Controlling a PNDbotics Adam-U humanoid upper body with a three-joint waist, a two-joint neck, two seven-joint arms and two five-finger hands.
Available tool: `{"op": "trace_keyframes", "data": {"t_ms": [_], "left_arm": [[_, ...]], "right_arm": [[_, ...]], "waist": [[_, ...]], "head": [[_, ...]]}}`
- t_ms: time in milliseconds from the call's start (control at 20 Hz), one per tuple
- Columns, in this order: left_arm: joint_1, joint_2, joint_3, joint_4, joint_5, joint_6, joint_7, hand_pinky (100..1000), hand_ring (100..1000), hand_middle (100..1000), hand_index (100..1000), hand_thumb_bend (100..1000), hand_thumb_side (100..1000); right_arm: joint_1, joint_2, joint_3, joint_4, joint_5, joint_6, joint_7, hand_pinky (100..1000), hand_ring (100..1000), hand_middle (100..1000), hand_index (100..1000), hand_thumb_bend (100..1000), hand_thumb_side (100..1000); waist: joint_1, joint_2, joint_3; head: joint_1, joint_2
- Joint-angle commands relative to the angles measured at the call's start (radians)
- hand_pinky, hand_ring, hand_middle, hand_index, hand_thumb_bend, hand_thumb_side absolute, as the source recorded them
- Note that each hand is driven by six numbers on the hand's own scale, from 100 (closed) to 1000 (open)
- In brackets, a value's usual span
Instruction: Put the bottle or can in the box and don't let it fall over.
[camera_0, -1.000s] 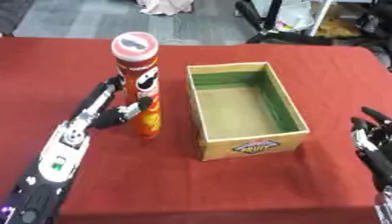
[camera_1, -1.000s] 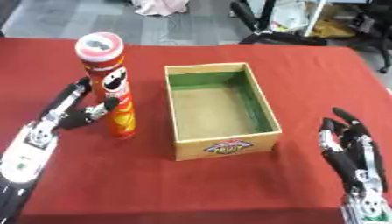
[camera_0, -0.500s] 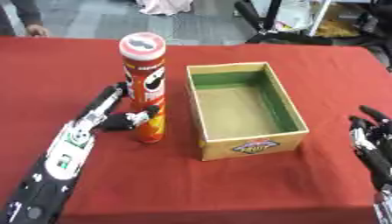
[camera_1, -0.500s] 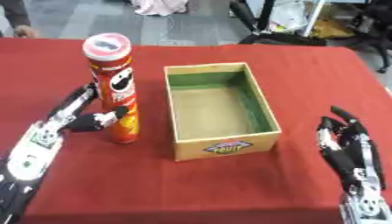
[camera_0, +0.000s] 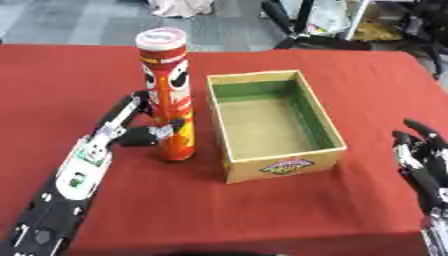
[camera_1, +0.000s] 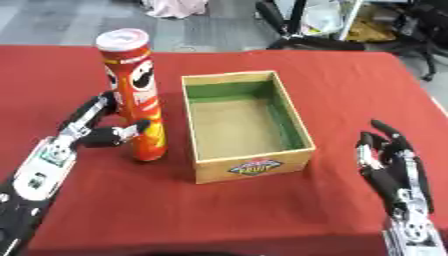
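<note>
1. Leftmost, the left hand (camera_0: 131, 131) comes in low from the left edge, its fingers (camera_0: 133, 104) behind the red can (camera_0: 169, 100) and its thumb curled round the front near the base, so the hand is grasping the can by its lower part.

2. The can stands upright on the red table (camera_0: 105, 70), just beside the left wall of the box (camera_0: 273, 125) and outside it. It is tall and narrow with a pale lid on top; whether its base rests on the cloth or is a hair off it, I cannot tell.

3. The box is open-topped cardboard with green inner walls and a label on its near face, and nothing lies inside. Its walls are far lower than the can.

4. At the right edge the right hand (camera_1: 392, 167) rests idle, fingers partly curled, pointing up and touching nothing.

5. What could go wrong, as I judge it:
   - The grasp sits low on a tall can (most of its length is above the hand), so any tilt during the lift could swing the top over.
   - If the base is not raised above the rim, it may catch the near wall, tip the can or shove the box sideways.
   - Released before the base sits flat on the box floor, the can would likely topple, since the low walls offer little support.
</note>
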Motion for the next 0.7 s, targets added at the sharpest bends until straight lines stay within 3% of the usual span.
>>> {"op": "trace_keyframes", "data": {"t_ms": [50, 300, 500, 600, 700], "left_arm": [[-0.069, 0.035, -0.005, -0.018, 0.047, -0.011, 0.038, 633, 314, 263, 562, 100, 376], [-0.197, 0.072, -0.040, -0.003, 0.072, -0.039, 0.043, 629, 323, 271, 569, 100, 332], [-0.286, 0.067, -0.089, 0.065, 0.064, -0.081, 0.009, 643, 342, 289, 589, 100, 347], [-0.309, 0.055, -0.118, 0.102, 0.060, -0.117, -0.037, 690, 397, 340, 640, 100, 415], [-0.317, 0.048, -0.135, 0.133, 0.052, -0.155, -0.088, 739, 457, 399, 684, 131, 479]], "right_arm": [[-0.015, -0.012, 0.001, -0.012, -0.007, -0.002, 0.004, 935, 808, 864, 811, 100, 299], [-0.028, -0.003, 0.008, -0.024, -0.011, -0.004, 0.008, 932, 805, 859, 808, 100, 297], [-0.052, 0.016, 0.020, -0.066, -0.018, -0.008, 0.019, 927, 801, 852, 806, 100, 298], [-0.063, 0.024, 0.016, -0.094, 0.005, -0.008, 0.017, 907, 763, 842, 800, 100, 299], [-0.069, 0.030, 0.012, -0.116, 0.035, -0.003, 0.016, 812, 768, 842, 800, 100, 315]], "waist": [[0.000, -0.010, -0.008], [-0.011, -0.009, -0.044], [-0.030, -0.003, -0.088], [-0.037, 0.000, -0.108], [-0.041, 0.003, -0.121]], "head": [[0.001, -0.003], [0.018, -0.003], [0.048, -0.003], [0.066, -0.003], [0.078, -0.003]]}}
